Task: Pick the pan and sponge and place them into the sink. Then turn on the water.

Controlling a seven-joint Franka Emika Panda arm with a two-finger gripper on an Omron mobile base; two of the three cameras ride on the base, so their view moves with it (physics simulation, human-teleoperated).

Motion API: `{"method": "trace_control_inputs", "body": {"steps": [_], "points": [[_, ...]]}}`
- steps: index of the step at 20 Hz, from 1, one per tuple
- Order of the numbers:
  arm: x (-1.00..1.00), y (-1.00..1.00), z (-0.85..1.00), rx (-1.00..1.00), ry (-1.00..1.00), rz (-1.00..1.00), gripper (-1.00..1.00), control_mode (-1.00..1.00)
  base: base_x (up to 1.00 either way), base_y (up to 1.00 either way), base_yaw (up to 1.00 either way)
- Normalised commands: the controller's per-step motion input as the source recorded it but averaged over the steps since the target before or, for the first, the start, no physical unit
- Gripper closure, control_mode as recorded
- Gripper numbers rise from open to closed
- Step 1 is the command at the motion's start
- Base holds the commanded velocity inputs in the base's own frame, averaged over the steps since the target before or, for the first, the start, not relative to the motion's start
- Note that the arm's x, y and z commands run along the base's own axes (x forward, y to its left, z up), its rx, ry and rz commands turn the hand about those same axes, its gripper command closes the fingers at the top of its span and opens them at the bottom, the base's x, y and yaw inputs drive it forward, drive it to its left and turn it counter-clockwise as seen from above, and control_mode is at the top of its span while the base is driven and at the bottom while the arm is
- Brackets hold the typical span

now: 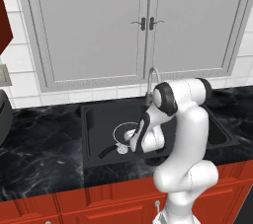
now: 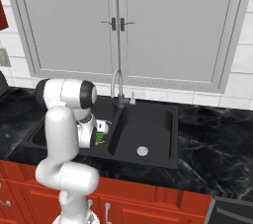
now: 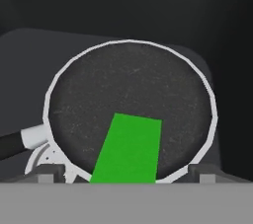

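The black double-basin sink [image 1: 89, 112] is set into the dark counter. In its left basin lies the pan [image 3: 131, 104], dark inside with a silver rim, its short black handle [image 3: 12, 144] pointing left. The green sponge [image 3: 129, 149] rests on the near part of the pan's inside. My gripper [image 3: 126, 176] hangs just above it, open, both fingertips [image 3: 47, 173] well clear of the sponge's sides. From the base, the hand [image 1: 141, 136] is down in the left basin over the pan [image 1: 118, 130], and a bit of sponge [image 2: 99, 139] shows under the gripper [image 2: 101, 130].
The curved grey faucet [image 2: 117, 82] rises behind the divider between the basins. The right basin [image 2: 148, 129] holds only its round drain [image 2: 142, 151]. Grey cabinet doors [image 1: 143, 20] hang above, and black marble counter [image 1: 39, 144] runs on both sides.
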Motion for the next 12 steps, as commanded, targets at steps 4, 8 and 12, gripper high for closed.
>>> {"method": "trace_control_inputs", "body": {"steps": [4,8,12], "points": [[0.0,-0.02,0.46,0.0,-0.01,0.0,-1.0,-1.0,0.0,0.0,0.0],[0.0,0.0,0.54,0.0,0.0,0.0,-1.0,-1.0,0.0,0.0,0.0],[0.0,0.0,0.44,0.0,0.0,0.0,-1.0,-1.0,0.0,0.0,0.0]]}}
